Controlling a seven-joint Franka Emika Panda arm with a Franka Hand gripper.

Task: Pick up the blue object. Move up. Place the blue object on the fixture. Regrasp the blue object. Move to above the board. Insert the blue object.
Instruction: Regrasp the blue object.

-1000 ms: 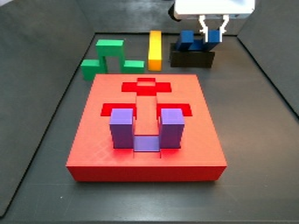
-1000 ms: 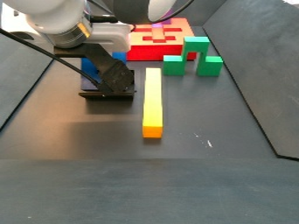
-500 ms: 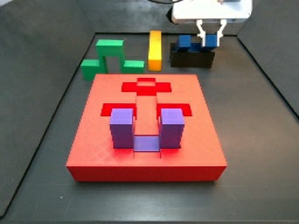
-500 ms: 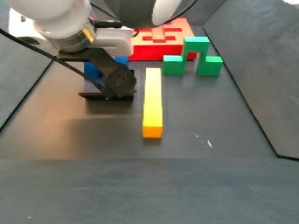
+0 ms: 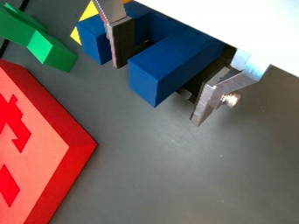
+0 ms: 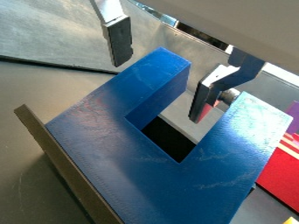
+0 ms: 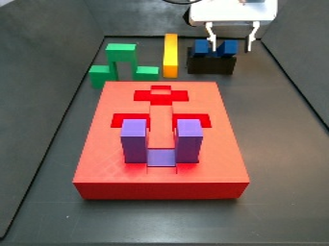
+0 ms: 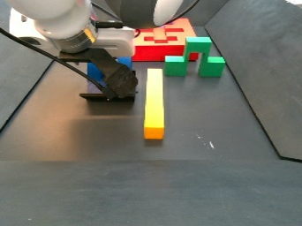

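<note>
Blue object (image 7: 215, 46) sits prongs-up on fixture (image 7: 213, 63), far edge of worktop (image 7: 283, 144); pincer (image 7: 232, 36) released, straddling it; base hidden.

In a side view the gripper (image 7: 228, 38) is cut off at the 12 o'clock edge. In a side view the arm hides most of the blue object (image 8: 95, 71) and the fixture (image 8: 109, 95); the fingers cannot be seen there. The board (image 8: 160, 40) is partly hidden behind the arm. In both wrist views the board (image 5: 30, 149) runs off the edge.
</note>
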